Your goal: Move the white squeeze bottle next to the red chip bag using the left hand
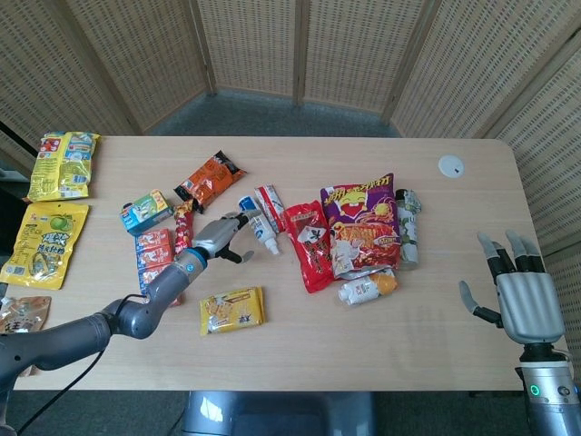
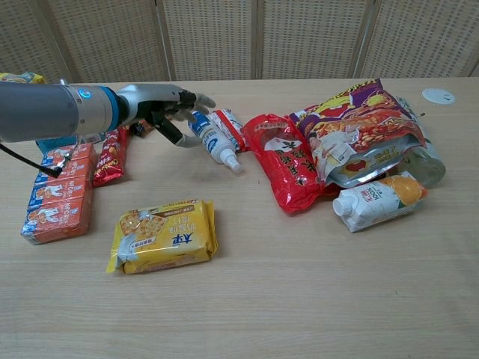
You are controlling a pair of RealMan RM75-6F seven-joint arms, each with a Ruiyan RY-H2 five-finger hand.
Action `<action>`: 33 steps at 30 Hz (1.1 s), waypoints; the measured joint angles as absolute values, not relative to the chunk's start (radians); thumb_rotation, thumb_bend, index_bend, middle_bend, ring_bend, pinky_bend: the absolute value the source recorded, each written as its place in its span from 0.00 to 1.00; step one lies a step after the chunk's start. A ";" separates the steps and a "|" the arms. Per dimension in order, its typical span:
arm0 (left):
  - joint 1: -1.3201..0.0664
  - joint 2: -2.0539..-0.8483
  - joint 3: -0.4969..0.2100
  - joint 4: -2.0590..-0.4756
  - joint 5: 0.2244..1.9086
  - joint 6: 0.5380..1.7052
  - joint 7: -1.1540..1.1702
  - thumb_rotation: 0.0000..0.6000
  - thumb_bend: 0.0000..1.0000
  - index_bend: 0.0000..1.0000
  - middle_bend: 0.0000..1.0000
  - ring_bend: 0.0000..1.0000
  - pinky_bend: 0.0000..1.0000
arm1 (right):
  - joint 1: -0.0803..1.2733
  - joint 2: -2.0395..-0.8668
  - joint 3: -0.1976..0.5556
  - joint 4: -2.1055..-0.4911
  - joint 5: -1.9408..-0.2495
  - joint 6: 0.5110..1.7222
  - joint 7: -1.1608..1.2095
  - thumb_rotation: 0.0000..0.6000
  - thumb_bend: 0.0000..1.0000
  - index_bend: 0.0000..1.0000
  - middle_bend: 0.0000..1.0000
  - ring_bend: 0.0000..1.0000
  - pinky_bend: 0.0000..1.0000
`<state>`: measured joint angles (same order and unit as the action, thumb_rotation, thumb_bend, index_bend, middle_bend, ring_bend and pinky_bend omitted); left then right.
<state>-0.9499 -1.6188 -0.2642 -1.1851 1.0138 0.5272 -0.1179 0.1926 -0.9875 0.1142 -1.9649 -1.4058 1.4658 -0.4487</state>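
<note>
Moving beside the white plastic squeeze bottle (image 2: 212, 140), the left hand (image 2: 161, 105) is keeping its fingers open, holding nothing; gentle nudging toward the glossy red chip bag (image 2: 284, 161) is advisable.

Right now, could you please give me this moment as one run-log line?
left hand: touching white squeeze bottle | bottle: lying beside red chip bag | right hand: open, idle
</note>
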 measured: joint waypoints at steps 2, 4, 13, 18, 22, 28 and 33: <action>-0.951 -1.604 -0.251 -1.186 1.056 0.553 -0.078 0.91 0.43 0.00 0.04 0.07 0.00 | 0.194 -0.989 0.115 -1.965 -1.409 1.464 -0.450 0.12 0.44 0.00 0.24 0.00 0.00; -0.958 -1.588 -0.230 -1.181 1.088 0.569 -0.016 0.91 0.43 0.00 0.02 0.03 0.00 | 0.194 -0.990 0.116 -1.968 -1.411 1.465 -0.452 0.12 0.44 0.00 0.24 0.00 0.00; -1.038 -1.579 -0.131 -1.094 1.140 0.564 0.320 1.00 0.43 0.00 0.00 0.00 0.00 | 0.183 -0.982 0.117 -1.977 -1.414 1.477 -0.454 0.12 0.44 0.00 0.24 0.00 0.00; -1.083 -1.653 -0.100 -0.987 1.142 0.543 0.397 1.00 0.43 0.00 0.00 0.00 0.00 | 0.176 -0.972 0.117 -1.977 -1.415 1.485 -0.447 0.11 0.44 0.00 0.24 0.00 0.00; -1.104 -1.713 -0.084 -0.907 1.159 0.528 0.406 1.00 0.43 0.00 0.00 0.00 0.00 | 0.168 -0.965 0.118 -1.976 -1.413 1.492 -0.439 0.11 0.44 0.00 0.24 0.00 0.00; -1.124 -1.799 -0.068 -0.779 1.211 0.510 0.374 1.00 0.43 0.00 0.00 0.00 0.00 | 0.156 -0.953 0.118 -1.979 -1.411 1.503 -0.430 0.11 0.44 0.00 0.24 0.00 0.00; -1.130 -1.854 -0.060 -0.687 1.255 0.504 0.315 1.00 0.43 0.02 0.02 0.03 0.00 | 0.149 -0.945 0.116 -1.984 -1.412 1.507 -0.428 0.11 0.44 0.00 0.24 0.00 0.00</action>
<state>-1.1296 -1.8539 -0.0596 -0.6871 1.2553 0.5038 0.3155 0.1486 -0.9454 0.1164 -1.9844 -1.4124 1.5066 -0.4280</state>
